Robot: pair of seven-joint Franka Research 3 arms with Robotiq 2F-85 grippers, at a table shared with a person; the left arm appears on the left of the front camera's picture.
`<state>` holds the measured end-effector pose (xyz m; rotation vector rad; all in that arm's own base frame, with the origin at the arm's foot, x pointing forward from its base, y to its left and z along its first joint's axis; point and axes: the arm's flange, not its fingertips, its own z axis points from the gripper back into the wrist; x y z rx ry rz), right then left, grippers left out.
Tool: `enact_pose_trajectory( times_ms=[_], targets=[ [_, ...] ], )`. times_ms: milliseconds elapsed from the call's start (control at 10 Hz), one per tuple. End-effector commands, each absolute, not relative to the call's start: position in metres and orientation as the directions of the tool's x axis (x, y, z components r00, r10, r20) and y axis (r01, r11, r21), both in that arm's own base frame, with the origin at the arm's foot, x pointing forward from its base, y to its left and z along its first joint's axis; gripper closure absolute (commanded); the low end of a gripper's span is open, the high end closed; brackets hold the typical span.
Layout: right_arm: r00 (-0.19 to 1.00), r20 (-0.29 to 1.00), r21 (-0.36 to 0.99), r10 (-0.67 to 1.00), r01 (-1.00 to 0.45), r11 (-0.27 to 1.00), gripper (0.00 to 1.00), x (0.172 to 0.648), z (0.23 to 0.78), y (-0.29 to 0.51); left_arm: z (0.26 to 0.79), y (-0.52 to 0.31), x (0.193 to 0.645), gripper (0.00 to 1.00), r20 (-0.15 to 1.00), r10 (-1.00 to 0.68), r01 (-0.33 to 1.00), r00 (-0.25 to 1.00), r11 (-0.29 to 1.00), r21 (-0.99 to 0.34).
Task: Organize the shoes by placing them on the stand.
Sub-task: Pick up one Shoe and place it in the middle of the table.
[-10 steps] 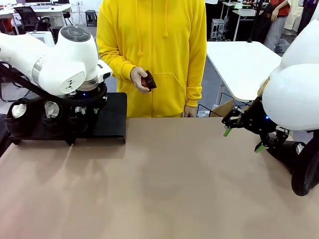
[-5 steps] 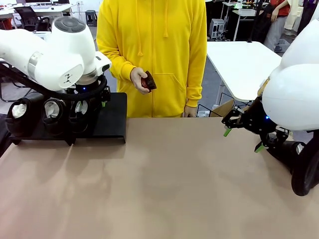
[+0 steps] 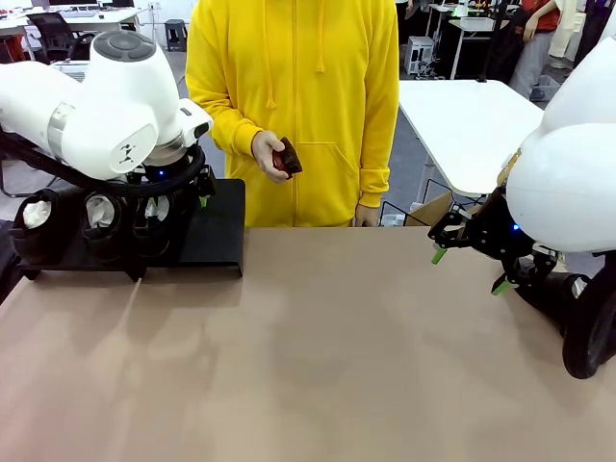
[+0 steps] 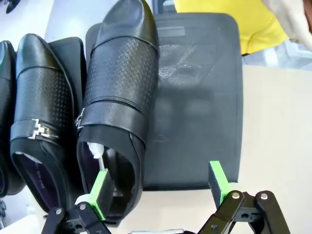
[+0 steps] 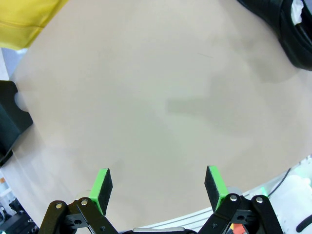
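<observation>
Stand [image 3: 214, 234] sits at table's [image 3: 308, 366] far-left edge w/ three shoes [image 4: 119, 92] on it; right panel bare. Left gripper [image 4: 158, 187] above stand, jaws apart, empty. Right gripper [image 5: 158, 187] well right of stand, jaws apart, empty. Fourth shoe [image 3: 589, 332] far right of stand.

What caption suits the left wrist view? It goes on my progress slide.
Left gripper, jaws open, above the third shoe set on the stand, one slot free.
</observation>
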<state>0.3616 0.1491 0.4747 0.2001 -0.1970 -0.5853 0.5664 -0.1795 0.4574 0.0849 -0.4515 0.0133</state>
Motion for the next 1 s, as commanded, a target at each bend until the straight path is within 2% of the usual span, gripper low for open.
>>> enact_pose_trajectory(
  times_ms=[0, 300, 500, 600, 700, 800, 900],
  targets=[
    [0.823, 0.126, 0.257, -0.554, 0.512, 0.820, 0.00, 0.363, 0.476, 0.150, 0.462, -0.182, 0.571, 0.00, 0.441, -0.017, -0.031, 0.897, 0.994, 0.102],
    [0.823, 0.126, 0.257, -0.554, 0.512, 0.820, 0.00, 0.363, 0.476, 0.150, 0.456, -0.180, 0.569, 0.00, 0.437, -0.015, -0.026, 0.899, 0.996, 0.088],
    [0.823, 0.126, 0.257, -0.554, 0.512, 0.820, 0.00, 0.363, 0.476, 0.150, 0.501, -0.220, 0.537, 0.00, 0.604, -0.097, 0.015, 0.791, 0.990, 0.139],
    [0.823, 0.126, 0.257, -0.554, 0.512, 0.820, 0.00, 0.363, 0.476, 0.150, 0.517, -0.230, 0.522, 0.00, 0.652, -0.119, 0.021, 0.749, 0.987, 0.156],
    [0.823, 0.126, 0.257, -0.554, 0.512, 0.820, 0.00, 0.363, 0.476, 0.150, 0.525, -0.242, 0.505, 0.00, 0.672, -0.108, 0.029, 0.732, 0.991, 0.127],
    [0.823, 0.126, 0.257, -0.554, 0.512, 0.820, 0.00, 0.363, 0.476, 0.150, 0.529, -0.256, 0.485, 0.00, 0.662, -0.072, 0.059, 0.746, 0.997, 0.042],
    [0.823, 0.126, 0.257, -0.554, 0.512, 0.820, 0.00, 0.363, 0.476, 0.150, 0.529, -0.272, 0.467, 0.00, 0.607, -0.029, 0.085, 0.794, 0.994, -0.063]
  ],
)
